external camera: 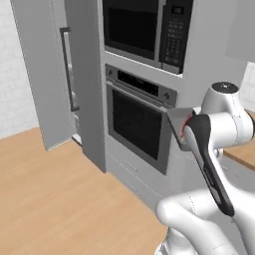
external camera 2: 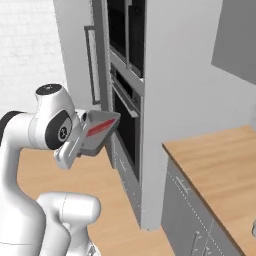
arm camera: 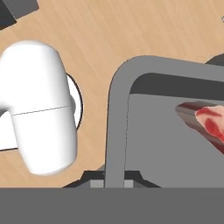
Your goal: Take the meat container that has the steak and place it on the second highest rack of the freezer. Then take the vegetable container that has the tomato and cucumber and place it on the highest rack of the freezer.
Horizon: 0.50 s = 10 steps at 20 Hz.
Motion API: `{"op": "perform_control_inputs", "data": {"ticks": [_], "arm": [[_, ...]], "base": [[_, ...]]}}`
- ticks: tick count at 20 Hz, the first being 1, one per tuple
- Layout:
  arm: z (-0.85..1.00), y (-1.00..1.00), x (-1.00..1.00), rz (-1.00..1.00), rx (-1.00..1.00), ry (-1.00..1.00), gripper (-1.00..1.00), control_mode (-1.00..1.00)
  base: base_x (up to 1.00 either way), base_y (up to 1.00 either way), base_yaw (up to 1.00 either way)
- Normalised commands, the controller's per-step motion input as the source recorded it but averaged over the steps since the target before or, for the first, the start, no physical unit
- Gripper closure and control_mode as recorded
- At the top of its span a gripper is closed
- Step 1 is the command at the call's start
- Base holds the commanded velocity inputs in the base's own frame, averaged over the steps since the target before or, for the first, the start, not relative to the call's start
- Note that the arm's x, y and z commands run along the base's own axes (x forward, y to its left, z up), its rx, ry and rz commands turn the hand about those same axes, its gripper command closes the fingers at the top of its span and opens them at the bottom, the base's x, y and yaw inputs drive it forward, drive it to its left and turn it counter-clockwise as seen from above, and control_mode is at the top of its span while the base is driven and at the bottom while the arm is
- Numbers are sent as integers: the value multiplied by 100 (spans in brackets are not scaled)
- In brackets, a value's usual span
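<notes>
steak (external camera 2: 100, 128) lies loose as a red strip in the meat container (external camera 2: 98, 136), and the tray is carried in the air in front of the lower oven (external camera: 135, 123), held at one rim and visibly tilted in both base views. that tilt is the main risk: the strip could slide toward the low edge and drop to the wooden floor (external camera: 55, 199), since nothing pins it down. the hold is a second worry, as the pincer (arm camera: 114, 181) is closed narrow on the tray's rim only, so a quick swing could twist the tray in the grip.

the freezer (external camera: 84, 84) stands to the left of the ovens with its door (external camera: 40, 74) swung open, well apart from the tray. its racks are hard to make out from here, so picking the second highest one is not yet possible to judge. the opening looks narrow, and the tray could clip the door edge or the cabinet side on the way in.

the arm is folded close over its base, elbow high, wrist turned so the hand view looks down at the floor.
</notes>
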Motion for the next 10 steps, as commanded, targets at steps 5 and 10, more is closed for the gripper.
{"op": "perform_control_inputs", "data": {"ticks": [5,10], "arm": [[0,0,0,0,0,0,100,100],[0,0,0,0,0,0,100,100]], "base": [[97,53,19],[100,77,13]]}}
